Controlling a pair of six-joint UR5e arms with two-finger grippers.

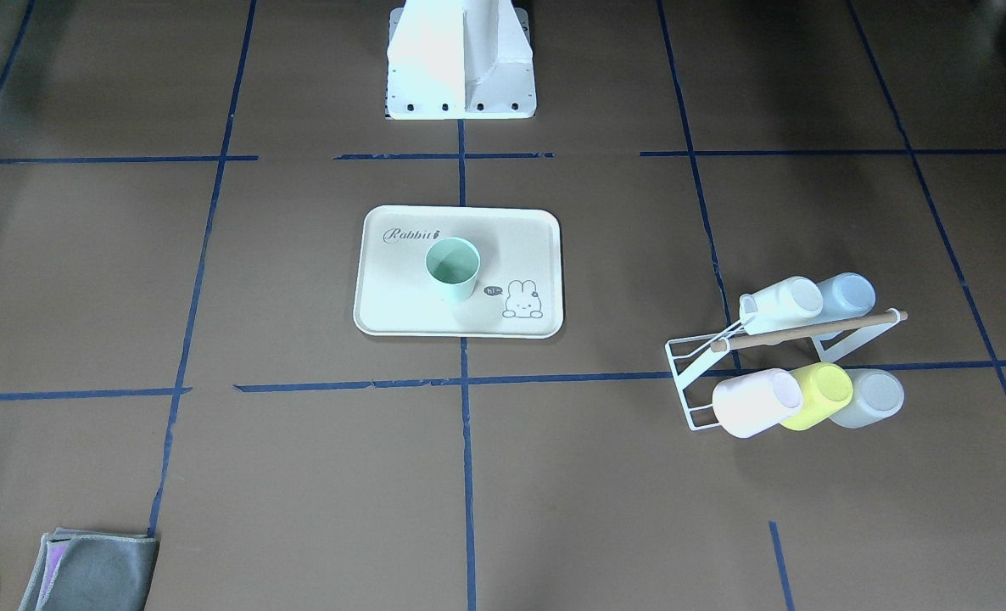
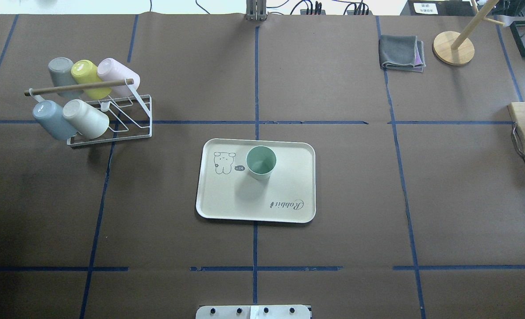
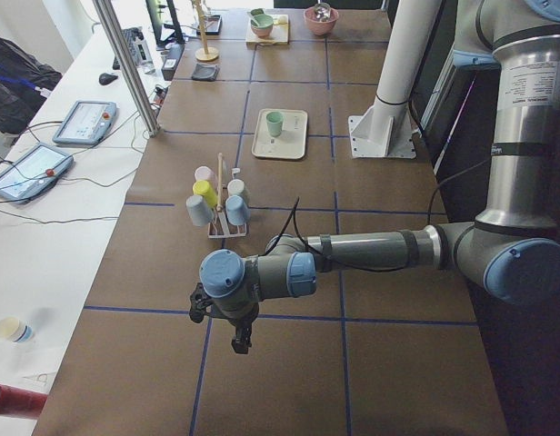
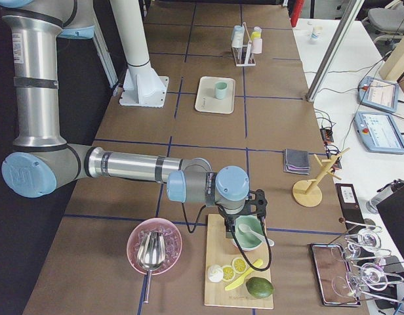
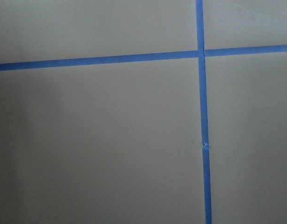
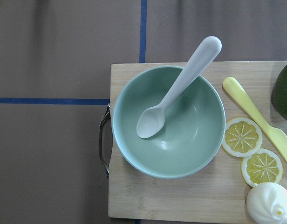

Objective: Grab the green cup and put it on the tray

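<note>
The green cup [image 1: 452, 269] stands upright on the tray [image 1: 401, 310], near its middle, mouth up; both also show in the overhead view, the cup [image 2: 261, 162] on the tray [image 2: 227, 199]. No gripper is near them. My left gripper [image 3: 237, 342] shows only in the exterior left view, far out over bare table past the cup rack; it is open. My right gripper [image 4: 257, 205] shows only in the exterior right view, above a wooden board at the table's other end; it is open too. The wrist views show no fingers.
A white wire rack [image 2: 112, 115] holding several cups lies on my left side. A grey cloth [image 2: 402, 53] and a wooden stand [image 2: 453, 48] sit far right. Under my right wrist, a wooden board [image 6: 134, 200] carries a green bowl [image 6: 190, 140] with a spoon [image 6: 181, 88] and lemon slices.
</note>
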